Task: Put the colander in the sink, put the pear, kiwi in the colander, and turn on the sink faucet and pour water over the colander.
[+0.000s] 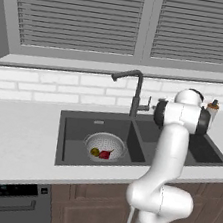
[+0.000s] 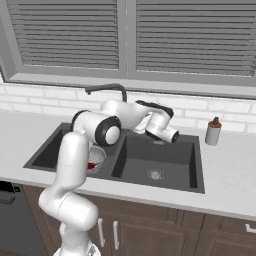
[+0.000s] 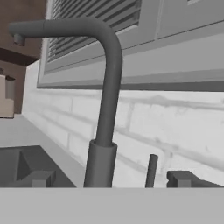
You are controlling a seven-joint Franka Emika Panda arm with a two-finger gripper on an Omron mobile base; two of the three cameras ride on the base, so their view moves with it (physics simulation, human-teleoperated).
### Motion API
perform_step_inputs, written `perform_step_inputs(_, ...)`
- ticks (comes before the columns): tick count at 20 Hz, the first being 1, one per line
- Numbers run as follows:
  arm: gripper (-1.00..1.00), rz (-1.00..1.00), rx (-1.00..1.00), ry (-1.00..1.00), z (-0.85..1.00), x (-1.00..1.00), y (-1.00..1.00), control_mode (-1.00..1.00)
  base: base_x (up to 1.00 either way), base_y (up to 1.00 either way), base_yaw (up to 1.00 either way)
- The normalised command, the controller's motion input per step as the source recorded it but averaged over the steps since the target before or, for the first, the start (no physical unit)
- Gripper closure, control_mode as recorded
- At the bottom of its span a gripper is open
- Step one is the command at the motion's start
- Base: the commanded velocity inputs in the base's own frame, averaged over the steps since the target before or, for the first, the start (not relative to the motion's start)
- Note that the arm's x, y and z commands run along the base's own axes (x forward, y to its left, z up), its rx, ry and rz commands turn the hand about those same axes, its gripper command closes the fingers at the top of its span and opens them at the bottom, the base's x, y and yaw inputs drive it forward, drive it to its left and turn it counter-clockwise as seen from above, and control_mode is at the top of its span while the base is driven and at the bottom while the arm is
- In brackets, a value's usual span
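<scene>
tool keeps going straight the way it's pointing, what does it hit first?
Most likely the sink faucet: its upright stem stands dead ahead of the open tool, with the small side lever just beside it. Depth is hard to judge.

One colander (image 1: 105, 146) sits in the one two-basin sink (image 1: 81, 124), holding two fruits: one pear (image 1: 105, 154) and one kiwi (image 1: 95, 152). There's one faucet (image 1: 136, 89) and one soap bottle (image 2: 213, 131). Two windows with blinds (image 1: 77, 12) hang above.

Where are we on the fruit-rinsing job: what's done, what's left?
Done: the silvery perforated metal colander sits in the dark grey sink's left basin, holding the dark red pear and olive-yellow kiwi. In hand: the open tool faces the tall dark faucet base. Left: no water runs; its lever is untouched.
</scene>
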Motion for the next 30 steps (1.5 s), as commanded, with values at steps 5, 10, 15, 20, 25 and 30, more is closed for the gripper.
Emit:
perform_step_inputs(5,-1.00,-0.19,0.00,0.00,-0.07,0.26,0.22,-1.00,0.00,0.00,0.00)
perform_step_inputs(10,-1.00,-0.10,0.00,0.00,-0.03,0.39,0.01,-1.00,0.00,0.00,0.00)
perform_step_inputs(15,-1.00,-0.01,0.00,0.01,-0.15,0.27,-0.19,-1.00,0.00,0.00,0.00)
perform_step_inputs(20,-1.00,0.00,0.00,0.00,-0.22,0.22,-0.12,-1.00,0.00,0.00,0.00)
perform_step_inputs(25,-1.00,0.00,0.00,0.00,-0.19,0.27,-0.04,-1.00,0.00,0.00,0.00)
perform_step_inputs(30,-1.00,0.00,0.00,0.00,-0.15,0.35,0.00,-1.00,0.00,0.00,0.00)
